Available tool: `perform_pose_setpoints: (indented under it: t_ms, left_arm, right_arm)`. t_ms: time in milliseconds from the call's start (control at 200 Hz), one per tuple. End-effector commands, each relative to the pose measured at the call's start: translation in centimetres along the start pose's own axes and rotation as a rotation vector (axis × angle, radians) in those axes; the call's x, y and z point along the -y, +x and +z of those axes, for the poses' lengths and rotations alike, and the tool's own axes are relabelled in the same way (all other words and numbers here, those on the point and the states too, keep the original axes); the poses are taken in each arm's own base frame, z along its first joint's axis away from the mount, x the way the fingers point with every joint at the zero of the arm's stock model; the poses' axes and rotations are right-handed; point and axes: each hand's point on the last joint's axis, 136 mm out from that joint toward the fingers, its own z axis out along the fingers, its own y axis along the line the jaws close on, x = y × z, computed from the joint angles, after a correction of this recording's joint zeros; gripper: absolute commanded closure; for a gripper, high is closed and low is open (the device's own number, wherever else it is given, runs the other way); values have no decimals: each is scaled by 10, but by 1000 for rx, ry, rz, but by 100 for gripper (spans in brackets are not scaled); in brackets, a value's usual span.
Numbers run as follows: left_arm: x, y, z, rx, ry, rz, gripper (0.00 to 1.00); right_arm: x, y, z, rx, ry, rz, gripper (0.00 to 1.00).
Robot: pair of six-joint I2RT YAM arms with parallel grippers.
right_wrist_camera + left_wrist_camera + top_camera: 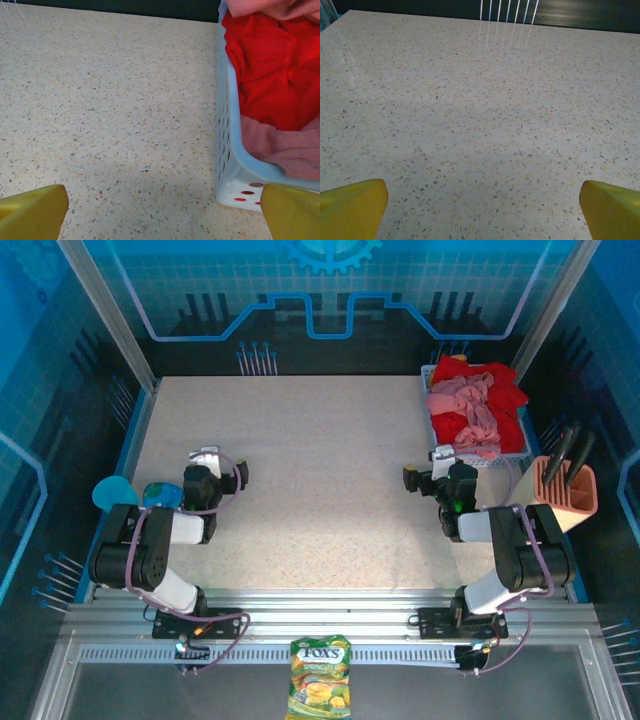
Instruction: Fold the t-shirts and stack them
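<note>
The t-shirts lie crumpled in a white mesh basket at the table's right: a salmon-pink one on top of bright red ones. In the right wrist view the red cloth and pink cloth fill the basket. My right gripper stands open just in front of the basket's near left corner, its yellow fingertips wide apart over bare table. My left gripper is open at the left, its yellow fingertips spread above the speckled tabletop.
An orange holder with black tools stands right of the right arm. A blue disc lies beside the left arm. A candy bag sits below the table's near rail. The speckled tabletop stretches between the arms.
</note>
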Motion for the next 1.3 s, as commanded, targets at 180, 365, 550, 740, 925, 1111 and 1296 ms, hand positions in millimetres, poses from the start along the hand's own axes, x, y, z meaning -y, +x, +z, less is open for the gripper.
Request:
perform_pose_setpoints:
  t_ms: [180, 365, 550, 740, 925, 1111, 1296]
  left_arm:
    - [2, -13, -1, 28, -3, 9, 1]
    - [2, -39, -8, -33, -30, 10, 1]
    - [3, -88, -23, -120, -64, -97, 1]
    - [45, -135, -40, -254, 114, -229, 1]
    - [78, -153, -61, -331, 263, -291, 1]
    - [93, -138, -80, -351, 342, -313, 1]
    - [103, -121, -92, -382, 377, -267, 1]
  right_arm:
    - [-7, -26, -4, 43, 20, -69, 0]
    - [-10, -47, -13, -52, 97, -85, 0]
    - [-11, -79, -29, -200, 143, -17, 0]
    - [-2, -121, -39, -335, 181, 129, 0]
    - [20, -139, -27, -454, 230, 235, 0]
    - [62, -134, -14, -498, 339, 373, 9]
    - [99, -118, -3, -571, 445, 403, 14]
